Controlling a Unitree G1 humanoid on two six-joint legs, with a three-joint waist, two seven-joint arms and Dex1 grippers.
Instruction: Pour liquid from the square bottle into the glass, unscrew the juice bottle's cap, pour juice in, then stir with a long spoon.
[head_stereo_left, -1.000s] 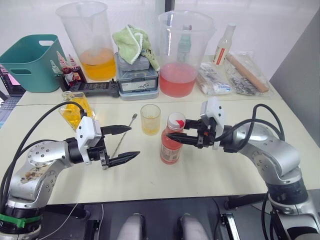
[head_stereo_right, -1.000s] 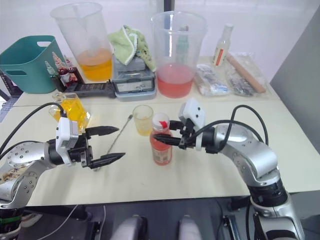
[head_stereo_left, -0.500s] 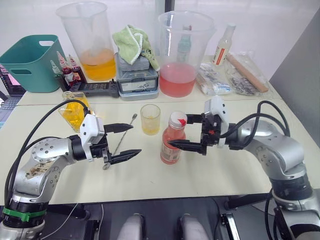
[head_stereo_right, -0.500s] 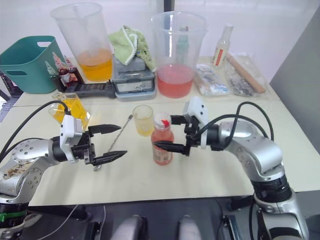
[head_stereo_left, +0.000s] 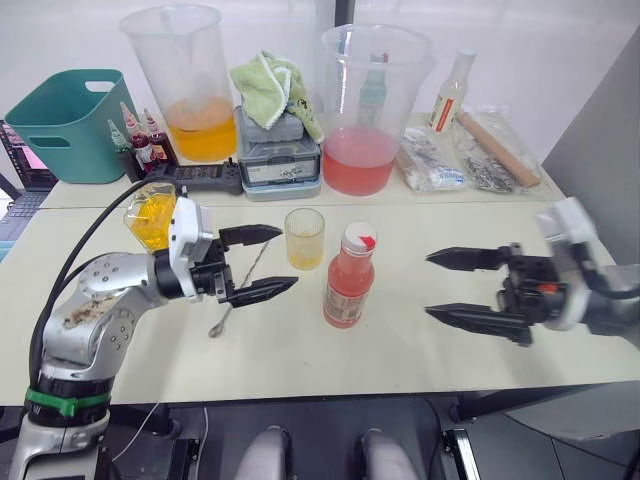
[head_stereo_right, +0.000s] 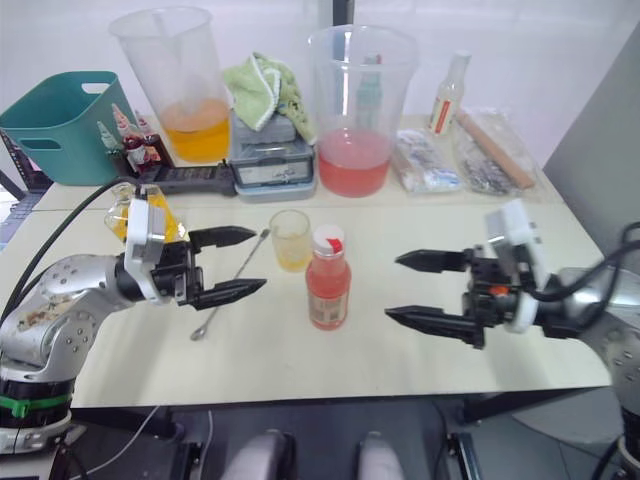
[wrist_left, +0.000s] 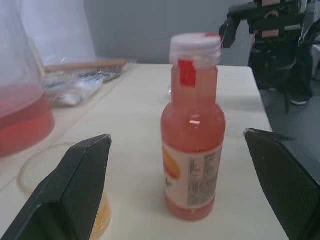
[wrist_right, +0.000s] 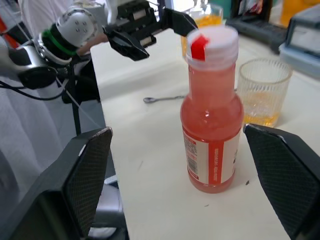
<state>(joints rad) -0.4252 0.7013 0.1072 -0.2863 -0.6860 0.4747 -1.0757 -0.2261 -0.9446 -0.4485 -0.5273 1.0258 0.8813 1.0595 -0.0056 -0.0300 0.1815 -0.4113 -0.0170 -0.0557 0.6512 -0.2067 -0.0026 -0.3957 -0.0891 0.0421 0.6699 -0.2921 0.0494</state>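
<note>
- Looking over the pale surface (head_stereo_left: 300, 360), I judge the square-bottle pour done and the cap step in hand: my left tool (head_stereo_left: 262, 264) and right tool (head_stereo_left: 462, 288) both stand wide, empty, either side of the juice bottle.
- Two huge clear measuring beakers at the back: one (head_stereo_left: 185, 80) holds orange liquid, the other (head_stereo_left: 372, 105) pink liquid.
- Tall slim clear plastic juice bottle (head_stereo_left: 350, 275) of pink-red liquid stands upright mid-surface, nearly full, its small white cap with a red mark (head_stereo_left: 359, 238) on top.
- Short square glass bottle (head_stereo_left: 152, 212) with yellow-orange liquid stands behind my left arm.
- Small clear tumbler (head_stereo_left: 304, 238), just beside the juice bottle, holds a little yellow liquid.
- Long thin silver spoon (head_stereo_left: 238, 290) lies beside the tumbler, under my left tool.
- Next, I reckon one tool must steady the bottle while the other twists the cap.
</note>
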